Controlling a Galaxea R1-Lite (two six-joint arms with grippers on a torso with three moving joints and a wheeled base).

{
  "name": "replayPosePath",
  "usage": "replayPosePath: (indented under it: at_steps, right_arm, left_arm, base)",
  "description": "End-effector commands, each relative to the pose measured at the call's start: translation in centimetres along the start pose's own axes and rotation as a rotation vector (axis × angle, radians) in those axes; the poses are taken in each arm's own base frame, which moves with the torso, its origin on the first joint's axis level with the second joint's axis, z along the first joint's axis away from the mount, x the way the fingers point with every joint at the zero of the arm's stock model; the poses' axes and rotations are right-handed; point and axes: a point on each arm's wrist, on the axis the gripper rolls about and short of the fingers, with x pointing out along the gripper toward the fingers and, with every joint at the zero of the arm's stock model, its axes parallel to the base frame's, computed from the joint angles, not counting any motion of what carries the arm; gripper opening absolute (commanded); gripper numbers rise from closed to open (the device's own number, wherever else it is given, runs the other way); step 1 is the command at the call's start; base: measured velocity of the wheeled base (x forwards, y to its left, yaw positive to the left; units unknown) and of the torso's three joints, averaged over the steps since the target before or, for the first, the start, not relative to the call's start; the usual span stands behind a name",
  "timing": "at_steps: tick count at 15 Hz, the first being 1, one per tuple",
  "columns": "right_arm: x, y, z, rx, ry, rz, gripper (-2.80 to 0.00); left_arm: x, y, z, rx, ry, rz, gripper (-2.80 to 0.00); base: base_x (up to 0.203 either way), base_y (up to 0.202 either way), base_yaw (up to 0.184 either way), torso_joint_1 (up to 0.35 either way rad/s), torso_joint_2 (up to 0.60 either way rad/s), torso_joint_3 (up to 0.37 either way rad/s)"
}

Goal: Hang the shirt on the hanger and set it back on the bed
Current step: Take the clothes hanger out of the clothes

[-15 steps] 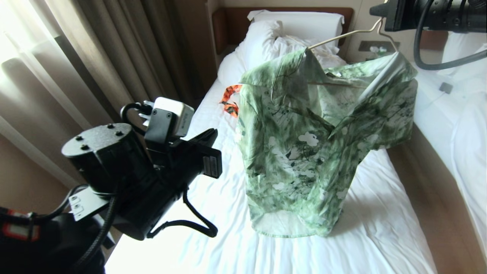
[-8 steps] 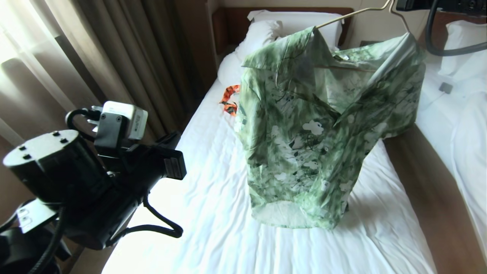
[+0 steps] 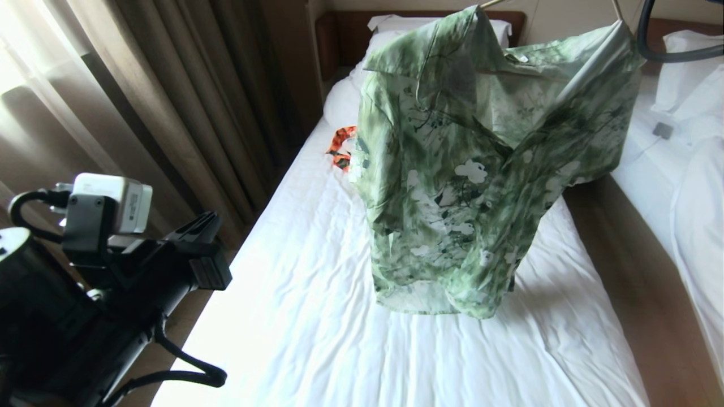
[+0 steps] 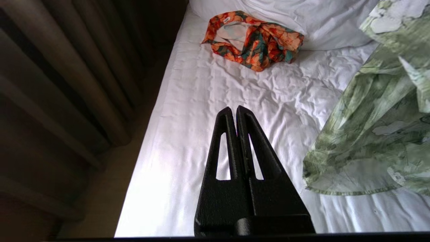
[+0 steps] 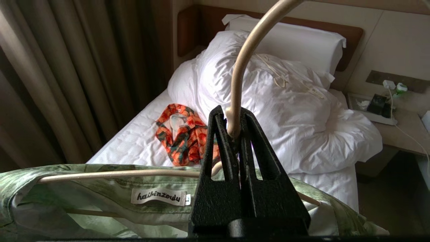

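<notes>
Shirt (image 3: 481, 169) is hanging on the hanger (image 5: 242, 67), hem brushing the bed (image 3: 317, 316) at centre; right gripper (image 5: 235, 129) is pinching the neck, lifting it clear. Left gripper (image 4: 237, 114), closed and empty, is sitting at eight o'clock.

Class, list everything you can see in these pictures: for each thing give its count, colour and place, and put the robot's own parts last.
shirt: one, green with white flowers, hanging above the bed
hanger: one, cream, inside the shirt's shoulders
beds: two, white sheets, centre and right
duvet: one, white, bunched at the bed's head
pillow: one, white, against the headboard
headboard: one, brown
orange garment: one, orange and dark green, beside the duvet
curtains: brown, left
left gripper: black, shut, empty
right gripper: black, shut on the hanger's neck
</notes>
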Motion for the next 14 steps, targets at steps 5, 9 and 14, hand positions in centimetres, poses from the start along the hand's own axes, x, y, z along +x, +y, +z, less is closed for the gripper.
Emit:
replayPosePath:
  at_steps: [5,9,14]
  right_arm:
    - [-0.1,0.4,0.6,0.001,-0.051,0.003,-2.8]
    - [-0.1,0.4,0.6,0.001,-0.049,0.002,-2.8]
    - [-0.1,0.4,0.6,0.001,-0.044,0.005,-2.8]
  left_arm:
    - [-1.6,2.2,0.1,-0.011,-0.026,0.083,-2.8]
    - [-1.4,2.3,0.0,-0.009,-0.022,0.093,-2.8]
    - [-0.8,2.1,0.7,-0.015,-0.035,0.095,-2.8]
  base:
    - [0.0,0.0,0.0,0.0,0.0,0.0]
    - [0.0,0.0,0.0,0.0,0.0,0.0]
    - [0.0,0.0,0.0,0.0,0.0,0.0]
